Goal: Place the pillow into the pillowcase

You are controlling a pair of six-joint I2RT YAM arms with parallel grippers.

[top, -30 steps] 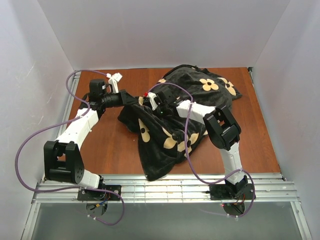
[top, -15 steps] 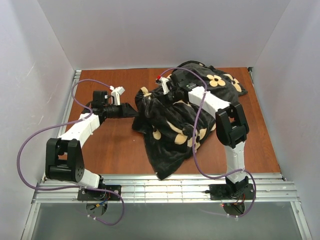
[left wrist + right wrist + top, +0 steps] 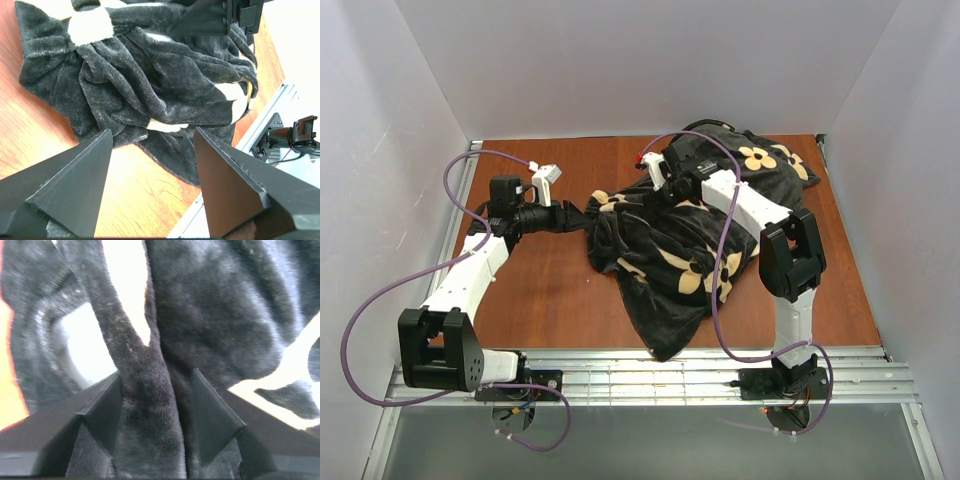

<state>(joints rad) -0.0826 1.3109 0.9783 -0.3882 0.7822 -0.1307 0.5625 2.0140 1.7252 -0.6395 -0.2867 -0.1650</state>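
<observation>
The pillowcase (image 3: 670, 255) lies crumpled on the table (image 3: 540, 290), plump at its far end and limp at the near end. A patch of white of the pillow shows between the folds in the right wrist view. From that bulk I judge the pillow is already inside, or nearly so, and the step in hand is the finishing: settling the case around it. Where the opening lies I cannot tell.

The right gripper (image 3: 156, 374) sits low over the case with its jaws parted about halfway. A ridge of black plush runs up between the jaws and brushes one finger, but it does not look pinched. The left gripper (image 3: 152, 135) has its jaws spread wide with nothing between them. The rumpled edge of the case lies just ahead of the fingertips, apart from them, with bare table beneath.

The next move likely calls for a fresh hold on the loose edge, one gripper anchoring the bulk while the other draws the slack fabric over.
</observation>
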